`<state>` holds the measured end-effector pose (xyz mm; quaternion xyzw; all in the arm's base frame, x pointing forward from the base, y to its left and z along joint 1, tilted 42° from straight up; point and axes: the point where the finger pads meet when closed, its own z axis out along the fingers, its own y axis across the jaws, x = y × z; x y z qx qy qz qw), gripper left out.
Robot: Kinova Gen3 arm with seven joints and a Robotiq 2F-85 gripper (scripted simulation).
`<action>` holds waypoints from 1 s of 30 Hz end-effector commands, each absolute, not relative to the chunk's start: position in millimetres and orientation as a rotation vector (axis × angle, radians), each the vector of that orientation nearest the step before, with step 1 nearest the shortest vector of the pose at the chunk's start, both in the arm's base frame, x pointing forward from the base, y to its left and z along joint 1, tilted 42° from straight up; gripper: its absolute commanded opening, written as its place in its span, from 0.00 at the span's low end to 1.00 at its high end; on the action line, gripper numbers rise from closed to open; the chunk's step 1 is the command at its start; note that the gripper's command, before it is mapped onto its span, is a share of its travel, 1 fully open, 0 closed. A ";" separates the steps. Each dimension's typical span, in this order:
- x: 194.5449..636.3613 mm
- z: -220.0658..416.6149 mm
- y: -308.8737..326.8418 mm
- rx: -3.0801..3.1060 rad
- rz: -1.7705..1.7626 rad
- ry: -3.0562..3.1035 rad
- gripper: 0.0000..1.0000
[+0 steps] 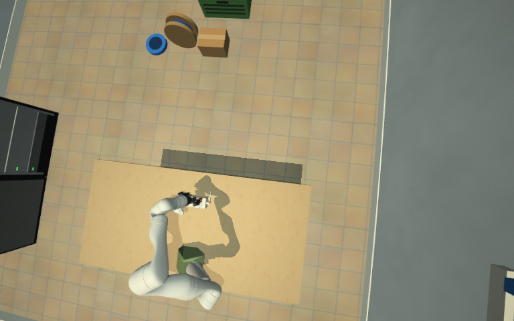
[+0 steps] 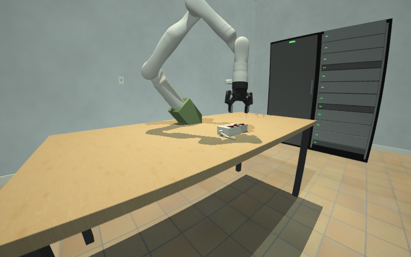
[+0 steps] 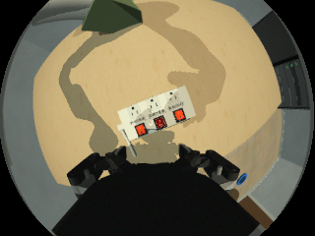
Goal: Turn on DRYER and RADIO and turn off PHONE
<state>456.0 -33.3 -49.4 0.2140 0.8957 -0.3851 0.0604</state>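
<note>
Heads up: your gripper (image 2: 238,106) hangs above the power strip (image 2: 231,128) w/ fingers spread wide, holding nothing. The strip lies flat, right way up, mid-table (image 2: 121,169), short cable stub (image 2: 227,136) at one end. Risk imo: wide fingers coming down could clip two rockers at once, or shove the light strip sideways instead of flipping anything. In wrist view the two outer switches (image 3: 141,129) look brighter red than the middle one, but labels are too blurry to read, so can't tell which is DRYER/RADIO/PHONE.
</note>
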 end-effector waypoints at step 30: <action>453.2 -51.3 -33.6 0.682 -1.153 2.759 1.00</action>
